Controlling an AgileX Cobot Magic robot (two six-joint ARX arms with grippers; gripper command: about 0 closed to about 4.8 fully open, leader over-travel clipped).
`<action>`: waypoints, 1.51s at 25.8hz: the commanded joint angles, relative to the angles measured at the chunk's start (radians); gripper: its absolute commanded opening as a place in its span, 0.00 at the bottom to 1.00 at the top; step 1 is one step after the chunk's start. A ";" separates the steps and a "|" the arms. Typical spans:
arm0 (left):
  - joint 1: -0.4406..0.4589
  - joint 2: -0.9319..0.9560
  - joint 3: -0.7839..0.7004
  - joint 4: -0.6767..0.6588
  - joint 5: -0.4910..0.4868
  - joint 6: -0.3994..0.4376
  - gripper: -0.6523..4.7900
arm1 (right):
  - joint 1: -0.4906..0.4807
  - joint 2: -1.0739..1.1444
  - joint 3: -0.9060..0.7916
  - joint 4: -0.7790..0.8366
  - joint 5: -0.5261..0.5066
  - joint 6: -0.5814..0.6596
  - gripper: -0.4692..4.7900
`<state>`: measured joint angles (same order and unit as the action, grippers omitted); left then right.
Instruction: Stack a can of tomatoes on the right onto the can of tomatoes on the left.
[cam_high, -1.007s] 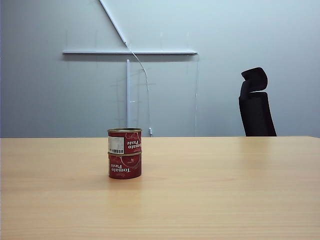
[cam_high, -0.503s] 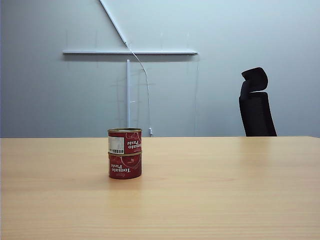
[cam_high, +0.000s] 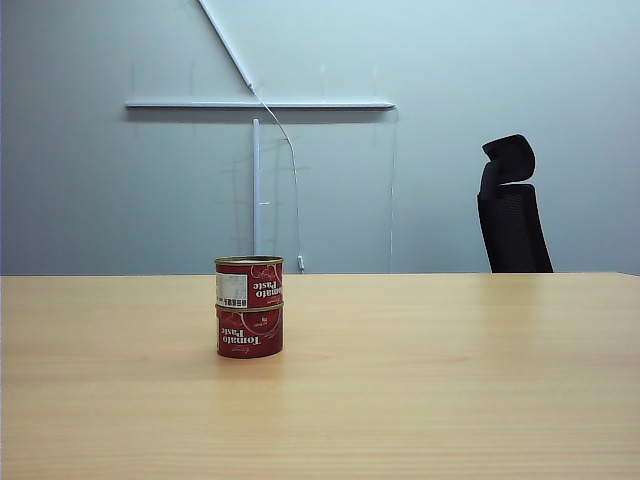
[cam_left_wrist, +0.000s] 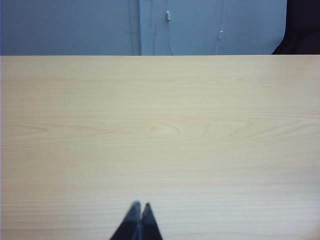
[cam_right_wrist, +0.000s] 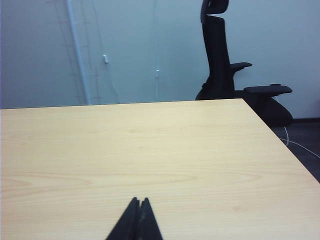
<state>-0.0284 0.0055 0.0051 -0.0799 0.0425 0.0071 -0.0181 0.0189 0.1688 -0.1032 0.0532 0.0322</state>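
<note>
Upper can (cam_high: 249, 281) seated square on lower can (cam_high: 249, 332), tabletop (cam_high: 450, 380). Left tool (cam_left_wrist: 140, 206), right tool (cam_right_wrist: 139, 201): tips together, empty, clear of stack. Judged complete; keep both clear.

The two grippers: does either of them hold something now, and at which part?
Nothing is held. The left gripper and the right gripper are both shut on nothing above the bare table. The upper can rests on the lower can.

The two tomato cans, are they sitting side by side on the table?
No, the upper tomato can stands on top of the lower tomato can, forming one stack on the table.
</note>
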 joint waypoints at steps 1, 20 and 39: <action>-0.002 0.000 0.004 0.006 0.003 0.000 0.11 | 0.000 -0.019 -0.038 0.058 -0.013 0.003 0.09; -0.002 0.000 0.004 0.006 0.003 0.000 0.11 | 0.002 -0.020 -0.168 0.190 -0.030 0.023 0.09; -0.002 0.000 0.004 0.006 0.003 0.000 0.11 | 0.002 -0.020 -0.168 0.186 -0.030 0.023 0.09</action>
<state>-0.0284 0.0055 0.0048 -0.0803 0.0425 0.0071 -0.0166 0.0010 0.0051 0.0628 0.0223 0.0528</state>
